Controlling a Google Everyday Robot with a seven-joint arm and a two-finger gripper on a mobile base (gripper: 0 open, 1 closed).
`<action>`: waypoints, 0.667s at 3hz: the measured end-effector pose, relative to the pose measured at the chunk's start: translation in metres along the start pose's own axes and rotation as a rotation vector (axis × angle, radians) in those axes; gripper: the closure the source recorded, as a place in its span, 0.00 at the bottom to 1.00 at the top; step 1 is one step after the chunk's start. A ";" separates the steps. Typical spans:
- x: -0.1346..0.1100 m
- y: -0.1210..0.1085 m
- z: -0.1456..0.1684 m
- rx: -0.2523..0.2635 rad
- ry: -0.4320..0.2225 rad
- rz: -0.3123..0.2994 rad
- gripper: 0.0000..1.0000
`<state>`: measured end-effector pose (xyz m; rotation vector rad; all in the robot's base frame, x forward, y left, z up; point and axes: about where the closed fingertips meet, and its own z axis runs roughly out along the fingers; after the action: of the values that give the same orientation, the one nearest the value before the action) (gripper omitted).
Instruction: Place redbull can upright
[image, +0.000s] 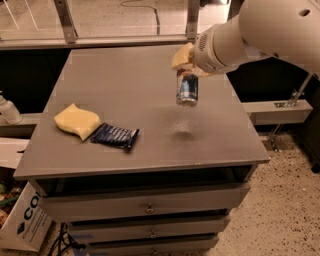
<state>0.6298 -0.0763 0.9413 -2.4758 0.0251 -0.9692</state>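
The redbull can (187, 89) is slim, blue and silver, and hangs nearly upright in the air above the right half of the grey table top (130, 100). My gripper (186, 67) is at the end of the white arm coming in from the upper right, and it is shut on the can's top end. The can's bottom is clear of the table, and its shadow lies on the surface just below it.
A yellow sponge (76, 120) and a dark blue snack wrapper (114, 136) lie at the table's front left. Drawers sit below the table top. A white bottle (8, 110) stands at the left edge, and a cardboard box (22, 220) is on the floor at lower left.
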 end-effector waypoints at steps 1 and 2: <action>0.003 0.002 0.004 0.038 0.043 -0.005 1.00; 0.012 0.002 0.015 0.122 0.130 -0.023 1.00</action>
<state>0.6487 -0.0739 0.9381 -2.3048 -0.0192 -1.1063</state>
